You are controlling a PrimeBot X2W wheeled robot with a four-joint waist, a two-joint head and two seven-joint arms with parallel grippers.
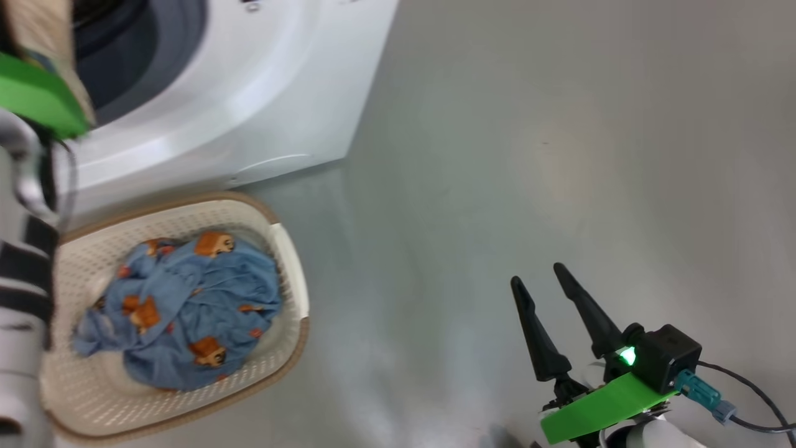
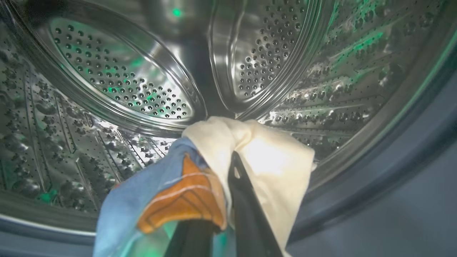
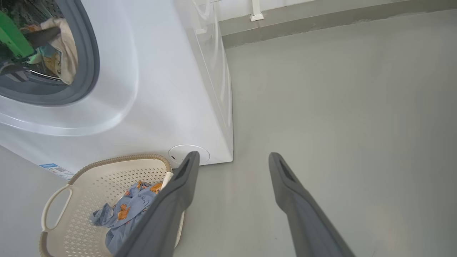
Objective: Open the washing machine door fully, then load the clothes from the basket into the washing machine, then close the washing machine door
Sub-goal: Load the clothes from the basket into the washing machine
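The white washing machine (image 1: 249,93) has its mouth uncovered; the washing machine door is out of view. My left gripper (image 2: 228,160) reaches inside the steel drum (image 2: 125,82), shut on a blue, orange and cream piece of the clothes (image 2: 271,164), which drapes over its fingers. That piece (image 3: 64,46) hangs just inside the grey gasket (image 3: 91,64). More of the clothes (image 1: 186,311) lie bunched in the basket (image 1: 292,274) on the floor before the machine. My right gripper (image 1: 538,275) hovers open and empty over bare floor, right of the basket (image 3: 107,160).
Grey floor (image 1: 559,155) stretches to the right of the machine and basket. A wall base and skirting (image 3: 321,21) run behind the machine. A cable (image 1: 746,398) trails from my right wrist.
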